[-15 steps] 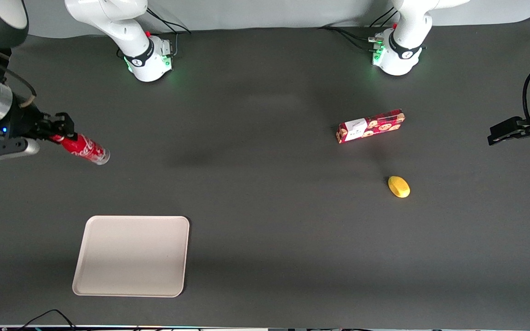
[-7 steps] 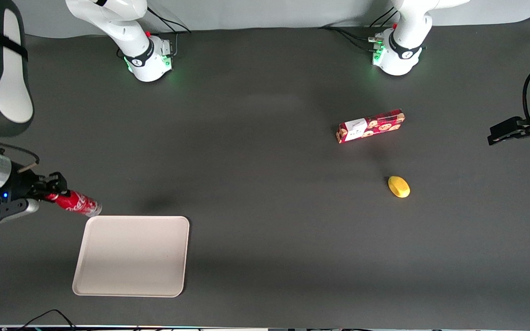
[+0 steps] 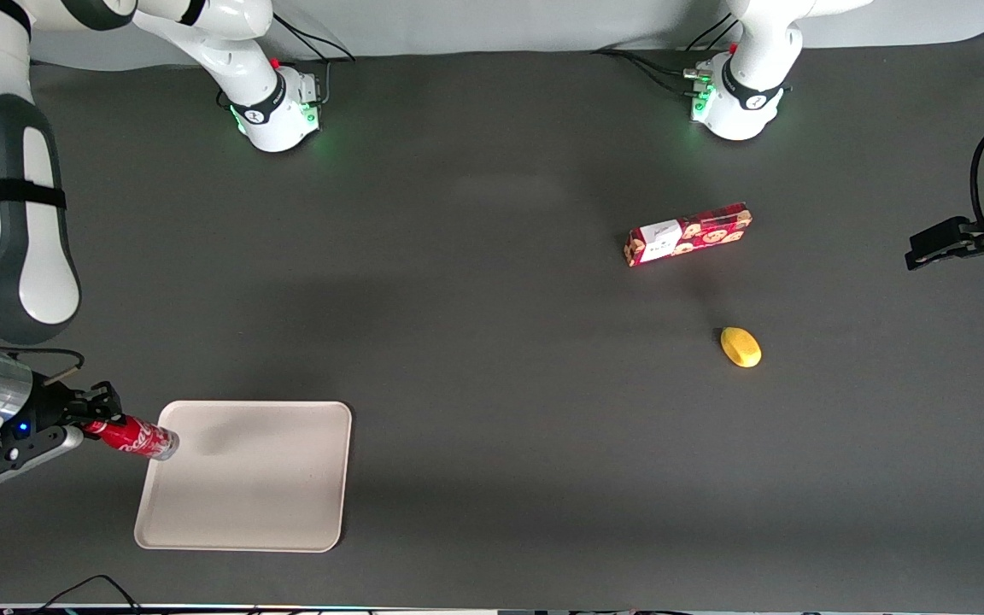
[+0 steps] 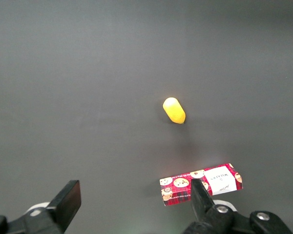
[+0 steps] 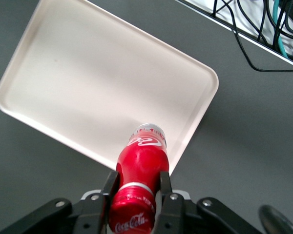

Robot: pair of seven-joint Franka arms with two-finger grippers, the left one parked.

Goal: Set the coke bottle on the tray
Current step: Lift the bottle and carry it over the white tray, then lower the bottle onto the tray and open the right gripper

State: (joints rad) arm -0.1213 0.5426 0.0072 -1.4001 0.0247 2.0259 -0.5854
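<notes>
My right gripper (image 3: 101,418) is shut on the neck of the coke bottle (image 3: 131,437), a slim red bottle with white lettering and a silvery base. It holds the bottle tilted in the air, base over the edge of the beige tray (image 3: 270,504) at the working arm's end. In the right wrist view the gripper (image 5: 136,187) clamps the bottle (image 5: 141,163) just below its red cap, with the bottle's base above the tray's rim (image 5: 205,105). The tray holds nothing.
A red cookie box (image 3: 687,233) and a yellow lemon-like object (image 3: 740,347) lie toward the parked arm's end; both show in the left wrist view, box (image 4: 201,184) and yellow object (image 4: 174,110). Cables (image 5: 254,29) run past the table edge near the tray.
My gripper has carried the bottle nearer to the front camera, from beside the tray's corner to over the tray's edge. Nothing else moved.
</notes>
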